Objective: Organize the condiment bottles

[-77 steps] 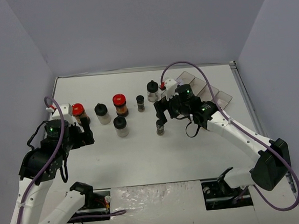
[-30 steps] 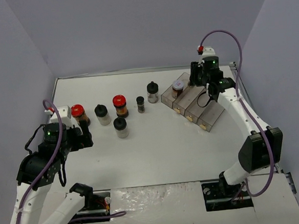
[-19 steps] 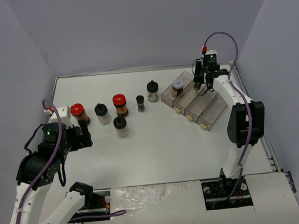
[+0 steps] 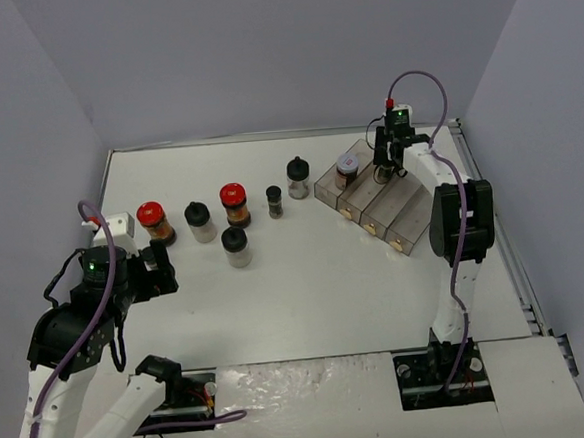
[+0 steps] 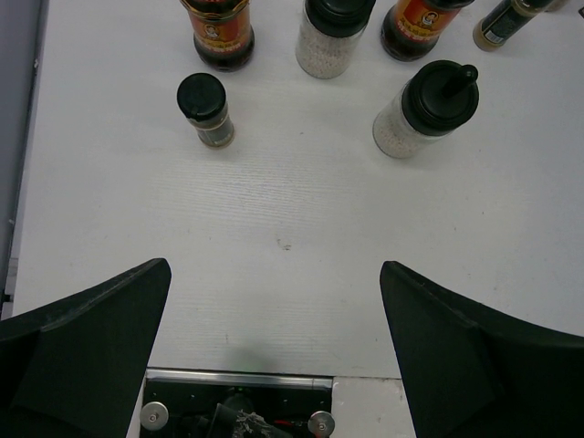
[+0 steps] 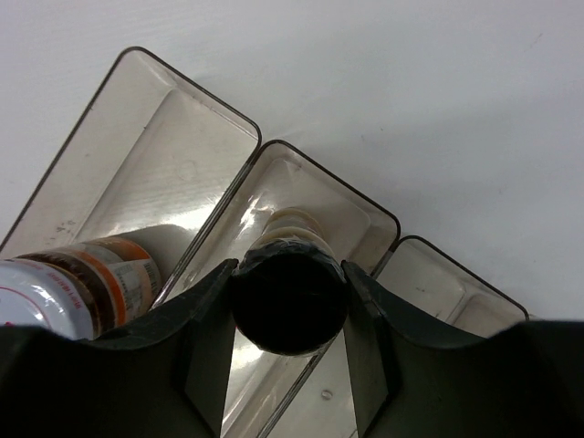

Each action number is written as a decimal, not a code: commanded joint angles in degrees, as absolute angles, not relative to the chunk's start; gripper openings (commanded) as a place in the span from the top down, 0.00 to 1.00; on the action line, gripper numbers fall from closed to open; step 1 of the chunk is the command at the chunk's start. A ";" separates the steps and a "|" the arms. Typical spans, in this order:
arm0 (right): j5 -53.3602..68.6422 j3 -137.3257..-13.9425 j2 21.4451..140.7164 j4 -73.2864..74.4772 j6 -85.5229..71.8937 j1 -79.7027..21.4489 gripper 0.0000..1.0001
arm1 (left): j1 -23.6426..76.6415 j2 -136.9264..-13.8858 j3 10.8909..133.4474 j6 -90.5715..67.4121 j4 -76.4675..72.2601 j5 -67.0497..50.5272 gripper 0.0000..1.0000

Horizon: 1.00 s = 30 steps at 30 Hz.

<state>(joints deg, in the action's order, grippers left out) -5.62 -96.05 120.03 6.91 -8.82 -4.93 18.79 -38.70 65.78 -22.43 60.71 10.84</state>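
Note:
Several condiment bottles stand in a loose row on the left half of the table: a red-capped one [image 4: 152, 219], a black-capped clear one [image 4: 200, 222], a second red-capped one [image 4: 234, 203], a small dark one [image 4: 274, 202], and two more black-capped ones [image 4: 297, 179] [image 4: 235, 248]. A white-lidded jar [image 4: 346, 165] sits in the clear tray's [image 4: 413, 233] first compartment. My right gripper [image 6: 289, 266] is shut on a small black-capped bottle [image 6: 287, 306], held over the second compartment. My left gripper [image 5: 274, 266] hangs open and holds nothing, short of a small black-capped bottle [image 5: 203, 108].
The tray [image 6: 182, 119] has several compartments and lies at an angle at the back right, near the table's right edge. Grey walls close the table on three sides. A black mount plate [image 5: 237, 406] lies at the near edge under my left gripper.
My right arm has carried the small bottle from mid-table to the tray and settled over the second compartment. My left gripper has drawn back a little from the red-capped bottle.

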 commanded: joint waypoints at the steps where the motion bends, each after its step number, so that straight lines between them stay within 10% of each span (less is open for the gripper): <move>1: -6.33 -98.38 119.89 4.48 -8.64 -4.66 0.84 | 18.83 -38.70 67.79 -23.83 60.18 12.28 0.03; 12: -3.43 -96.74 111.06 5.25 -6.96 -5.12 0.23 | 18.90 -38.23 67.94 -24.35 60.55 12.21 0.03; 30: 9.56 -90.49 94.20 6.48 5.23 -30.59 0.15 | 18.83 -39.43 68.87 -23.29 59.18 12.24 0.03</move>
<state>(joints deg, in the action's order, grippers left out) 6.60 -91.29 91.33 8.93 1.78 -26.43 18.79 -38.52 65.78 -23.44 61.36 11.64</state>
